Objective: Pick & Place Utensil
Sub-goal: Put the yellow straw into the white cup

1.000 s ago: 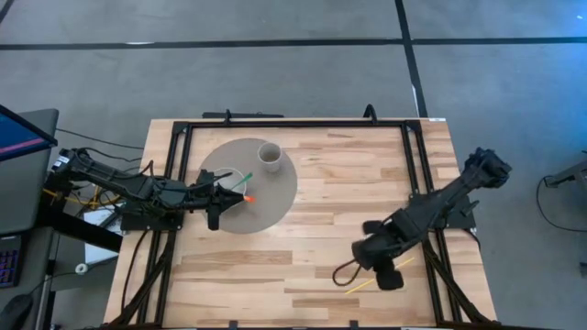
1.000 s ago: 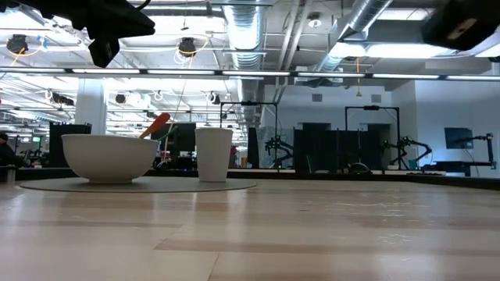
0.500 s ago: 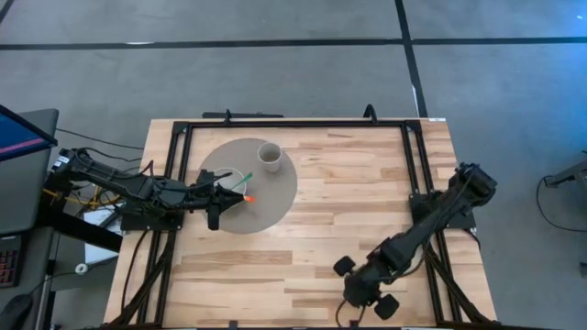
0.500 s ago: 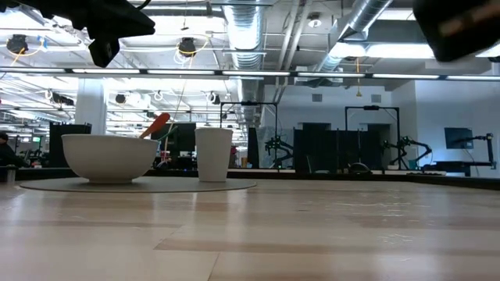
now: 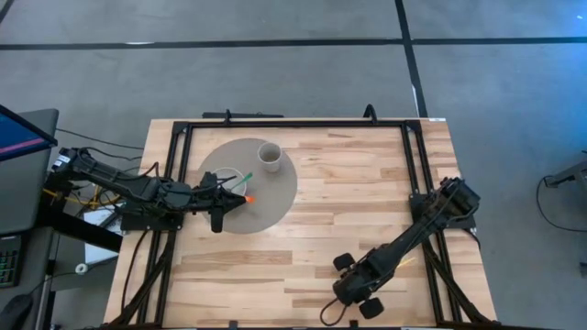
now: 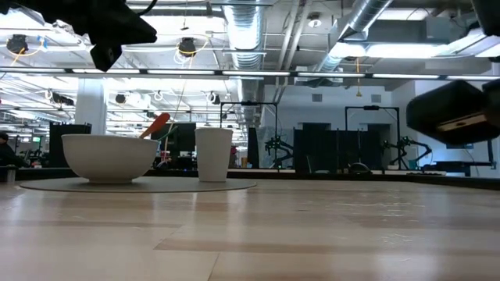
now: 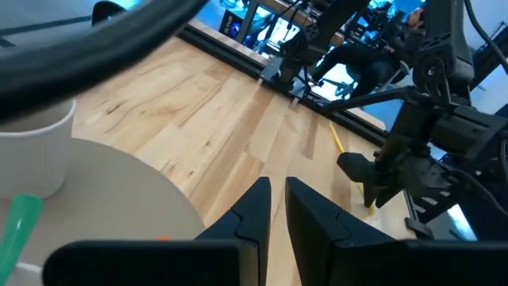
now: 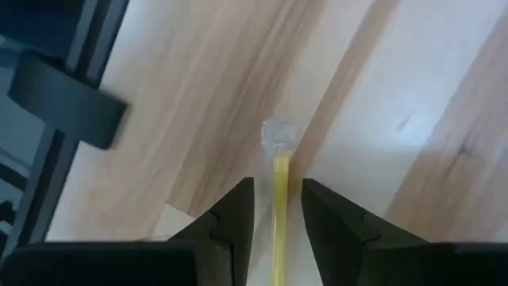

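A yellow utensil (image 8: 279, 179) with a clear tip (image 8: 278, 135) lies flat on the wooden table near its near right corner; it also shows in the left wrist view (image 7: 350, 164). My right gripper (image 8: 277, 187) (image 5: 356, 288) hangs open just over it, pointing steeply down, one finger on either side of the yellow shaft with a gap on each side. My left gripper (image 7: 275, 193) (image 5: 229, 194) hovers shut and empty above the white bowl (image 6: 109, 156). In the bowl lean a green-handled utensil and another with an orange end (image 5: 249, 196).
The bowl and a white cup (image 5: 269, 157) stand on a round grey mat (image 5: 280, 197) at the table's far left. Black frame rails (image 5: 413, 165) run along the table's edges, one close to my right gripper (image 8: 67, 107). Bare wood lies in the middle.
My right gripper has come down toward the table and gone toward its near edge, rolling a little, and now straddles the yellow utensil. The utensil has stayed where it was.
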You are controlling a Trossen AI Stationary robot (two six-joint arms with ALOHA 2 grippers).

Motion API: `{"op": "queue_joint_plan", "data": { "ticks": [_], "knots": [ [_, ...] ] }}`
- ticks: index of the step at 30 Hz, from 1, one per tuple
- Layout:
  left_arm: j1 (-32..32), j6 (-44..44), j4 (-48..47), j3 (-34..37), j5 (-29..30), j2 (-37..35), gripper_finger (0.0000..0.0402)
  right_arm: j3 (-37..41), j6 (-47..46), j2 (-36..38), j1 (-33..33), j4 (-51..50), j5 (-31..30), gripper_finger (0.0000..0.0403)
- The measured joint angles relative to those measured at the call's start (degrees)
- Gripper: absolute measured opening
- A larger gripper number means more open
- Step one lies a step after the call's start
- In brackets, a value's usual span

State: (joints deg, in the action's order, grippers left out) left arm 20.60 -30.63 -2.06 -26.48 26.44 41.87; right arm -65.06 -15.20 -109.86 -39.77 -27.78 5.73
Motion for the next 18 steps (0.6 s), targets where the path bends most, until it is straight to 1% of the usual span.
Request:
{"op": "queue_joint_plan", "data": {
  "ticks": [4, 7, 9, 13, 14, 18],
  "knots": [
    [0.0, 1.7, 0.0, 0.0, 0.0, 0.0, 0.0042, -0.2, -0.3, -1.3, -0.6, 0.1, -3.0, 0.0101],
    [0.0, 1.8, 0.0, 0.0, 0.0, 0.0, 0.0042, -0.2, -0.3, -1.6, -0.8, -0.3, -4.5, 0.0088],
    [0.0, 1.8, 0.0, 0.0, 0.0, 0.0, 0.0042, -0.2, -0.3, -1.5, -0.7, -0.3, -4.6, 0.0068],
    [0.0, 1.7, 0.0, 0.0, 0.0, 0.0, 0.0042, -0.2, -0.3, -1.5, -0.6, -0.4, -5.1, 0.0014],
    [0.0, 1.7, 0.0, 0.0, 0.0, 0.0, 0.0042, -0.2, 0.3, -1.5, -0.6, -0.4, -5.2, 0.0008],
    [0.0, 1.7, 0.0, 0.0, 0.0, 0.0, 0.0042, -0.3, 1.1, -1.4, -0.3, -0.3, -5.7, 0.0015]
  ]
}}
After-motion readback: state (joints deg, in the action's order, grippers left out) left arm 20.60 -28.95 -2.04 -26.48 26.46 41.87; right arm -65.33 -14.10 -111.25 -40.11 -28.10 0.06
